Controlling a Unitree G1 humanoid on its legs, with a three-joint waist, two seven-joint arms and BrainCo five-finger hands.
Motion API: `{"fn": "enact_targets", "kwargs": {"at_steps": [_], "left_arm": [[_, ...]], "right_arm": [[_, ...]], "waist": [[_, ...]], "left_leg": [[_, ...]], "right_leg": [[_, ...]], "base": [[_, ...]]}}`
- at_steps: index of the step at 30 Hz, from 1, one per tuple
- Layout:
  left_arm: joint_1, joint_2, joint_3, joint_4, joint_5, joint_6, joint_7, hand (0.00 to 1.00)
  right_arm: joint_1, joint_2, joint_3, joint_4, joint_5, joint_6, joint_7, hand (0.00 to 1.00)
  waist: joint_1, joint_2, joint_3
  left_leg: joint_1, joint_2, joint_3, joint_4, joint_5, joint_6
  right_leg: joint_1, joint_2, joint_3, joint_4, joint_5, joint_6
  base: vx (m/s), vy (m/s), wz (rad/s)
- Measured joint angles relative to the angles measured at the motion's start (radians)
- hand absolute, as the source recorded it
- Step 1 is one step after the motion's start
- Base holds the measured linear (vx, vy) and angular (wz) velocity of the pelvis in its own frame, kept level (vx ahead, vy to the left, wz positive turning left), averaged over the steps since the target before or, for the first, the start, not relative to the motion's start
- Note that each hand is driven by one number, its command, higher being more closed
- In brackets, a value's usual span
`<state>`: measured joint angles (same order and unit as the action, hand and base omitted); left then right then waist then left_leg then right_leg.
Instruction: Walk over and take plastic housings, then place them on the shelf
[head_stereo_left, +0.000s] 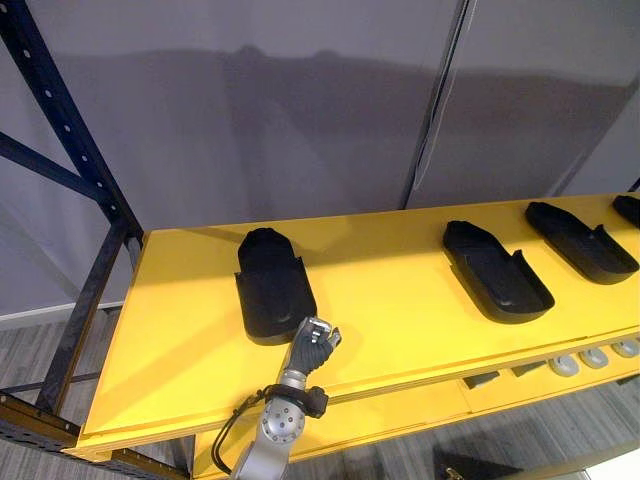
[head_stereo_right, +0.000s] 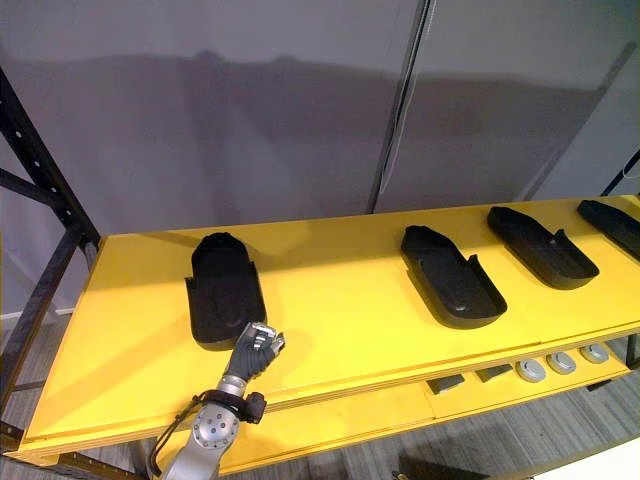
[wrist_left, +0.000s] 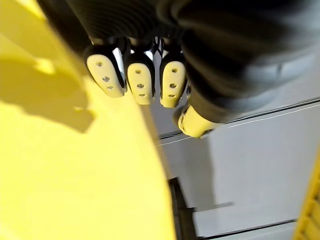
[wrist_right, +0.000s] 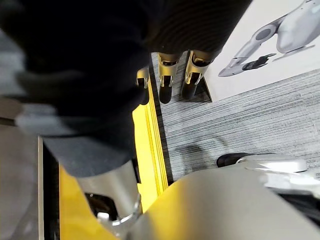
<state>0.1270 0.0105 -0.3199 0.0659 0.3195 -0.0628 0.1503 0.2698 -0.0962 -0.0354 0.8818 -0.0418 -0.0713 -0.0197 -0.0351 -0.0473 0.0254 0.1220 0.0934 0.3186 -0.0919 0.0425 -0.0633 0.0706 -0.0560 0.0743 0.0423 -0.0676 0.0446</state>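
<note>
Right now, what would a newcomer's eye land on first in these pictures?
The bright yellow shelf stands out against the grey wall, with black plastic housings lying in a row along it. The left hand, fingers curled and holding nothing, sits at the near end of the leftmost housing. The right hand hangs open above the floor.

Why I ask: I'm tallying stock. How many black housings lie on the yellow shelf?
4 housings. One at the shelf's left, one right of centre, one further right, one cut off at the right edge; more may lie beyond it.
</note>
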Motion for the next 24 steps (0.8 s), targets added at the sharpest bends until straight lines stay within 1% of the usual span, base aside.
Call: {"fn": "enact_targets", "kwargs": {"at_steps": [2, 4, 7, 11, 14, 24], "left_arm": [[-0.006, 0.0, 0.019, 0.039, 0.001, 0.009, 0.002, 1.0], [-0.012, -0.001, 0.022, 0.044, 0.003, 0.012, 0.012, 1.0], [-0.03, -0.002, 0.032, 0.069, 0.02, 0.01, 0.02, 1.0], [-0.053, -0.014, 0.07, 0.094, 0.031, 0.013, 0.027, 1.0], [-0.056, -0.016, 0.096, 0.103, 0.039, 0.012, 0.043, 1.0], [-0.077, -0.021, 0.138, 0.113, 0.058, 0.016, 0.065, 1.0]], "right_arm": [[-0.001, -0.003, 0.0, 0.0, 0.0, 0.004, 0.0, 0.0], [-0.002, -0.005, 0.0, 0.003, -0.001, 0.007, 0.0, 0.0], [-0.004, -0.006, 0.0, 0.007, -0.001, 0.008, 0.0, 0.0], [-0.006, -0.007, 0.0, 0.01, -0.003, 0.008, 0.0, 0.0], [-0.008, -0.007, 0.0, 0.011, -0.003, 0.008, 0.0, 0.0], [-0.025, -0.007, -0.002, 0.033, -0.003, 0.011, 0.0, 0.0]], "waist": [[0.0, 0.002, -0.001], [0.0, 0.005, -0.002], [0.0, 0.008, -0.003], [-0.001, 0.01, -0.001], [-0.004, 0.011, -0.001], [-0.009, 0.01, -0.001]], "left_leg": [[0.0, 0.002, 0.002, 0.0, 0.0, -0.001], [0.0, 0.002, 0.004, 0.0, 0.0, -0.001], [0.002, 0.002, 0.004, 0.0, -0.001, -0.001], [0.003, 0.002, 0.006, 0.0, -0.001, -0.001], [0.004, 0.002, 0.007, 0.0, -0.002, -0.002], [0.004, 0.001, 0.006, 0.0, -0.003, -0.003]], "right_leg": [[0.0, 0.002, 0.001, -0.002, 0.0, 0.0], [0.001, 0.003, 0.001, -0.004, 0.001, 0.0], [0.009, 0.003, 0.001, -0.017, 0.006, -0.001], [0.012, 0.003, 0.002, -0.022, 0.01, 0.0], [0.012, 0.003, 0.003, -0.024, 0.01, 0.0], [0.019, 0.003, 0.002, -0.036, 0.014, 0.0]], "base": [[0.0, 0.0, 0.0], [0.0, 0.0, 0.0], [-0.01, 0.0, 0.0], [-0.05, -0.001, -0.01], [-0.04, -0.001, -0.01], [-0.01, 0.0, 0.0]]}}
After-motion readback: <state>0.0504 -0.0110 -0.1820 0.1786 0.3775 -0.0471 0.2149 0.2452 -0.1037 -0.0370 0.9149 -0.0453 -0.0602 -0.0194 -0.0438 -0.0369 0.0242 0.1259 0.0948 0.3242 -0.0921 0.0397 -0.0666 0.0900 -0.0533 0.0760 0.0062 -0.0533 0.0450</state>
